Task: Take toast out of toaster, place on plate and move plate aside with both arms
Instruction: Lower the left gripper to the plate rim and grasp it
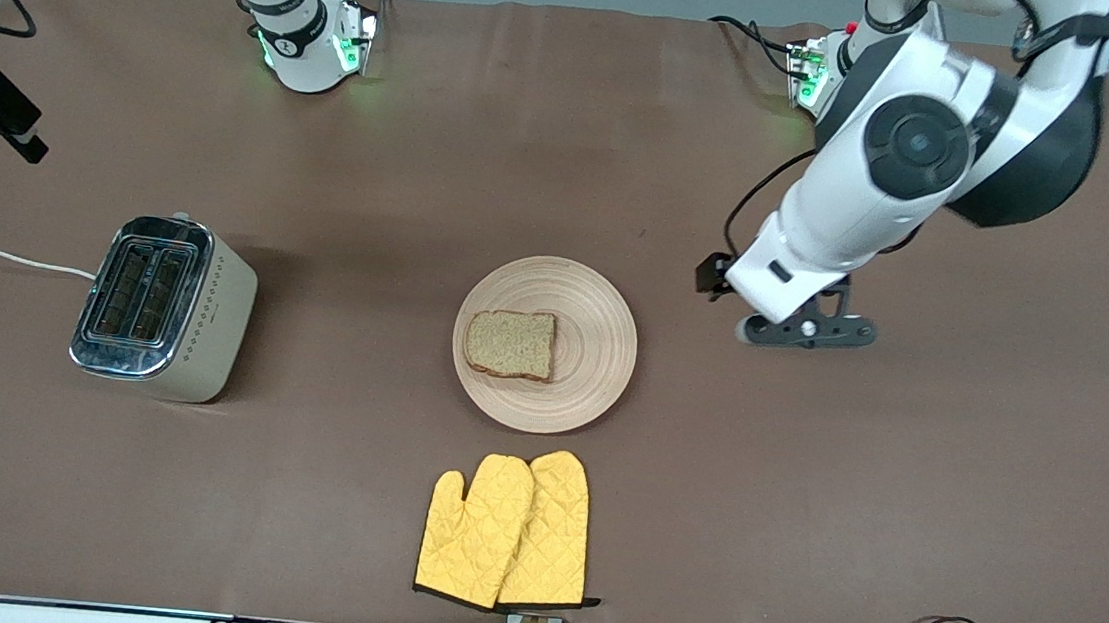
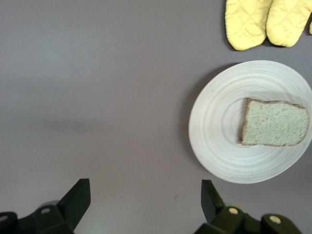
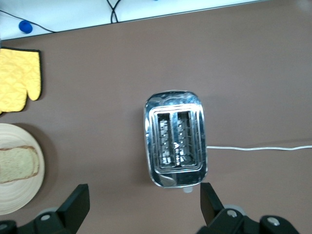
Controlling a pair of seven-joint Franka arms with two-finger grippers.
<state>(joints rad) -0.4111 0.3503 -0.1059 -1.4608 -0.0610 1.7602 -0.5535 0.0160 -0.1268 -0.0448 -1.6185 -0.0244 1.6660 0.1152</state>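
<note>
While I watch from the front camera, the toast (image 1: 510, 344) lies flat on the plate (image 1: 591, 355), off-center toward the right arm's end, with the plate mid-table. My left gripper (image 2: 144, 204) hangs over bare tabletop beside the plate, toward the left arm's end; its wrist camera shows both fingers (image 2: 75, 200) spread wide with nothing between them, the plate's rim close by but not touched. My right gripper (image 3: 144, 204) shows only partly from the front, but its wrist camera looks straight down on the toaster (image 3: 175, 139), fingers likewise released and empty. That toaster stands toward the right arm's end of the table, well apart from the plate, both slots empty, its white cord (image 1: 2, 255) trailing off the table edge. A pair of yellow oven mitts (image 1: 505, 530) lies nearer the front camera than the plate, just clear of its rim, side by side and overlapping. Nothing sits between the left gripper and the plate.
</note>
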